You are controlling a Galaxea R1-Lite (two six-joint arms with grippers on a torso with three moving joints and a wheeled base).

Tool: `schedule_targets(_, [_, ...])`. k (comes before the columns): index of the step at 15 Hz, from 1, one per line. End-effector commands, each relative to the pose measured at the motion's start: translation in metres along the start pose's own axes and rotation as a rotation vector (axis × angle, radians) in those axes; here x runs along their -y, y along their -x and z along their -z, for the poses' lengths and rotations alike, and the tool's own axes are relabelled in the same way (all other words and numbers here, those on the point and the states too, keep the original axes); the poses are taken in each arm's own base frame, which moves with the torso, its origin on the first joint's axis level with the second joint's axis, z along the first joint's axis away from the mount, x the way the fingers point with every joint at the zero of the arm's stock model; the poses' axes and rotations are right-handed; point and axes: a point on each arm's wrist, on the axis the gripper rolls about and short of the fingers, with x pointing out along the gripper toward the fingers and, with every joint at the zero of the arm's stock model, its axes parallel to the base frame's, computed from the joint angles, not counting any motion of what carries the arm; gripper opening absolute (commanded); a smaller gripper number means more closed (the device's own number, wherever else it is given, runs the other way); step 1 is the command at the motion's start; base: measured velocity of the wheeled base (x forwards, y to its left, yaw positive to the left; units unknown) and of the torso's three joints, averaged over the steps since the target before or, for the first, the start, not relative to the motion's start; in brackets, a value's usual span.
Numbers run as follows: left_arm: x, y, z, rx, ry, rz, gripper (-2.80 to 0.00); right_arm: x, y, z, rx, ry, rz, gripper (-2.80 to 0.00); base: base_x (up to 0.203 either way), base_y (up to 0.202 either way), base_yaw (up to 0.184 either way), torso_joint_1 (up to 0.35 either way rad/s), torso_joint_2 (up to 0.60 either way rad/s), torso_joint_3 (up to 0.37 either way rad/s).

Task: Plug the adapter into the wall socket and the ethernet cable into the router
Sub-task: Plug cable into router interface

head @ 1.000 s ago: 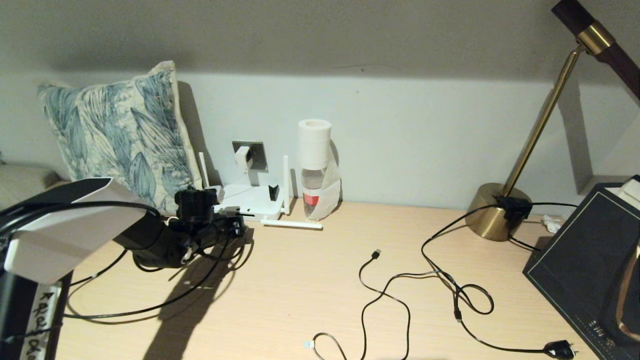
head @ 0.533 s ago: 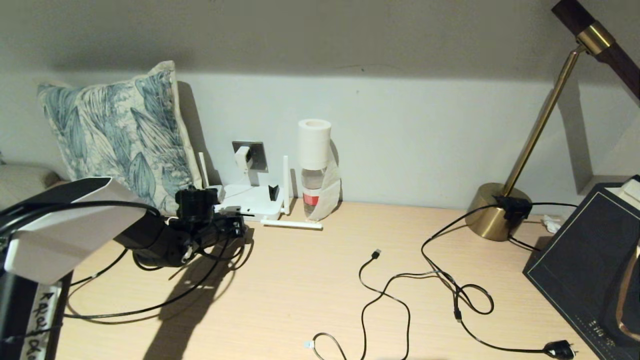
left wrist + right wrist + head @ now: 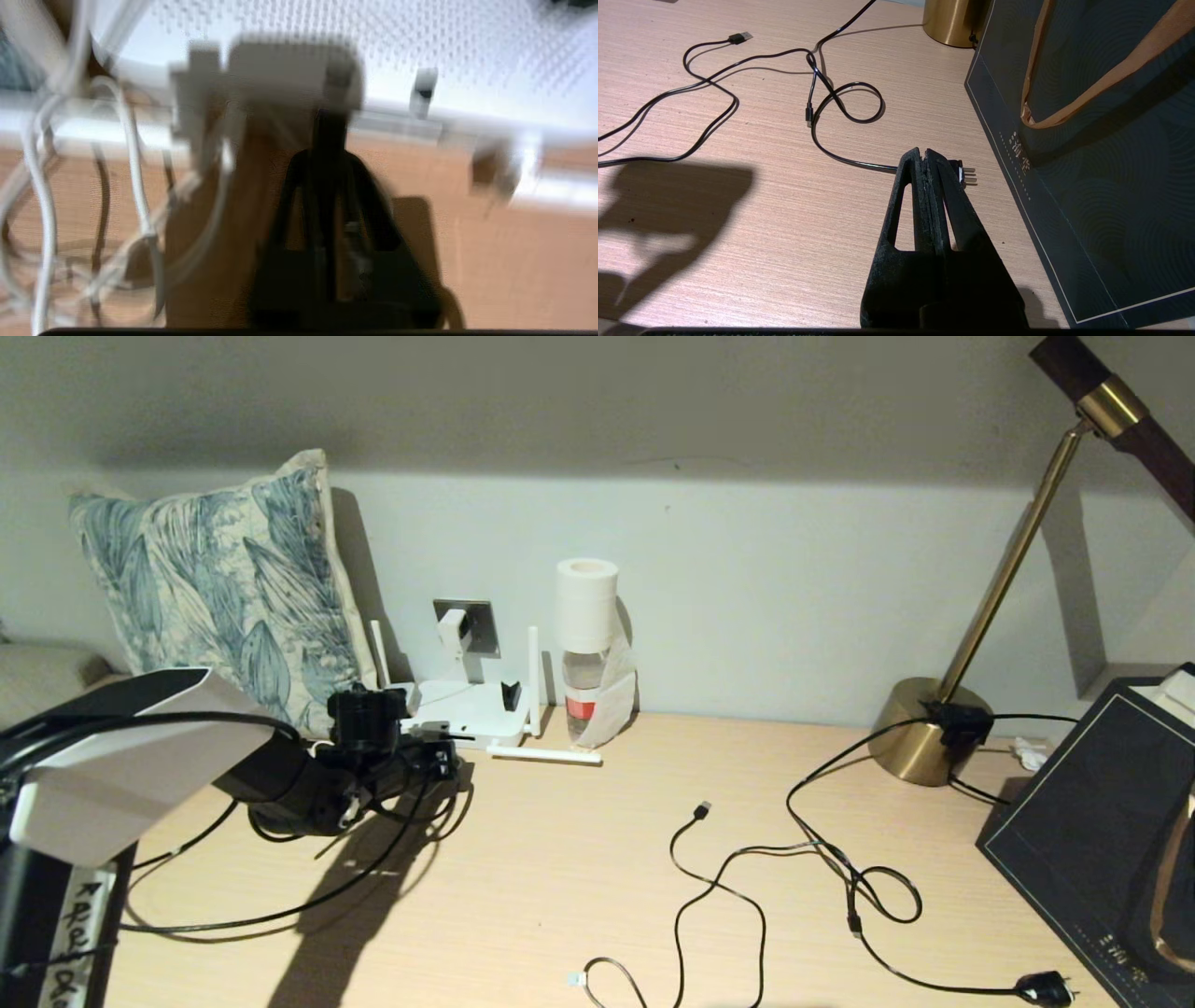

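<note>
— Clearance at the router?
— Tight. Left gripper sits at its front edge, jaws narrow on the ethernet cable. Adapter is in the wall socket.
— Counts?
— Two upright antennas, one lying on the surface.
— Right gripper?
— Jaws closed, empty, beside a dark bag; its writing is unreadable.

Black tapered fingers with triangular cutouts; white-shelled, black-cabled left arm.
</note>
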Motion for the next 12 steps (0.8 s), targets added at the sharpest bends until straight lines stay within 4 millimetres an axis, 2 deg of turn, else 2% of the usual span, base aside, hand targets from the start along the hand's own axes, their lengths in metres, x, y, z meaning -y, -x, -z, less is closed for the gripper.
schedule_targets(1, [0.0, -0.001, 0.003, -0.012, 0.003, 0.001, 0.0, 0.0, 0.0, 0.0, -0.002, 0.0, -0.001, -2.8, 0.0, 0.0, 0.0, 0.0, 0.0, 0.0])
schedule_targets(7, [0.0, 0.009, 0.01, -0.041, 0.004, -0.002, 0.0, 0.0, 0.0, 0.0, -0.002, 0.0, -0.001, -2.8, 0.0, 0.0, 0.0, 0.0, 0.0, 0.0])
schedule_targets(9, [0.001, 0.024, 0.007, -0.039, 0.004, 0.005, 0.0, 0.0, 0.0, 0.0, -0.001, 0.001, -0.001, -2.8, 0.0, 0.0, 0.0, 0.0, 0.0, 0.0])
schedule_targets(12, [0.007, 0.059, -0.015, 0.062, -0.002, 0.025, 0.0, 0.0, 0.0, 0.0, -0.002, 0.001, -0.001, -2.8, 0.0, 0.0, 0.0, 0.0, 0.0, 0.0])
